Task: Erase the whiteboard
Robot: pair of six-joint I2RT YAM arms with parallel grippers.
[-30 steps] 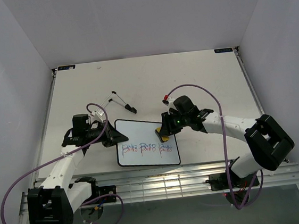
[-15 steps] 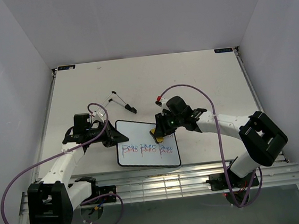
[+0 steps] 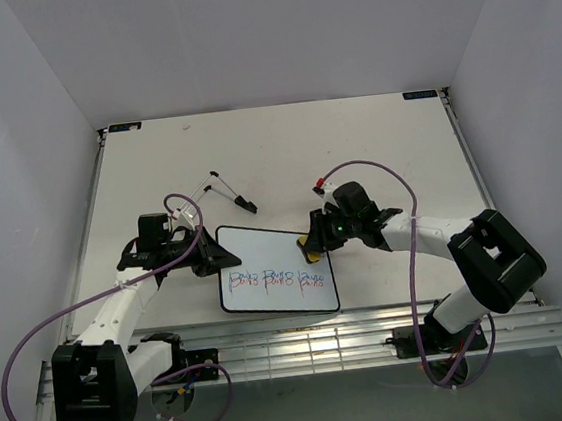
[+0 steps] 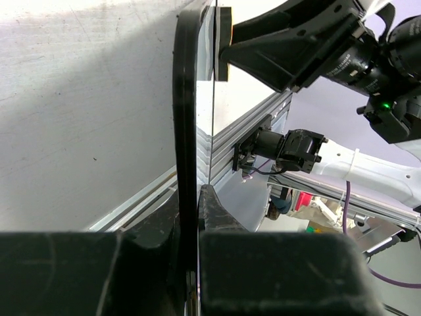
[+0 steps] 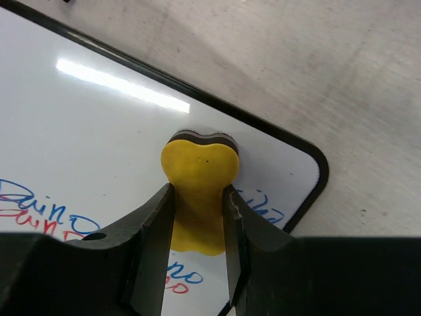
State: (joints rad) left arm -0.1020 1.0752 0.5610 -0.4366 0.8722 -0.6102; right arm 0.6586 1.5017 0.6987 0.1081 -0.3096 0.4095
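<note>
The whiteboard [image 3: 266, 257] is tilted, its left side held up off the table, black-framed, with red and blue handwriting along its near half. My left gripper [image 3: 209, 259] is shut on the board's left edge; the left wrist view shows the black frame [image 4: 186, 118] clamped edge-on between the fingers. My right gripper [image 3: 313, 246] is shut on the yellow bone-shaped eraser [image 5: 198, 191] and presses it on the board near its far right corner [image 5: 309, 155]. Blue and red writing [image 5: 39, 214] shows beside the eraser.
A black-tipped marker or stand [image 3: 227, 190] lies on the table beyond the board's far left corner. An aluminium rail [image 3: 305, 344] runs along the near table edge. White walls enclose the table on three sides.
My right gripper with the eraser moved left over the board's top edge, then back right to the far right corner. The left gripper and board stayed put.
</note>
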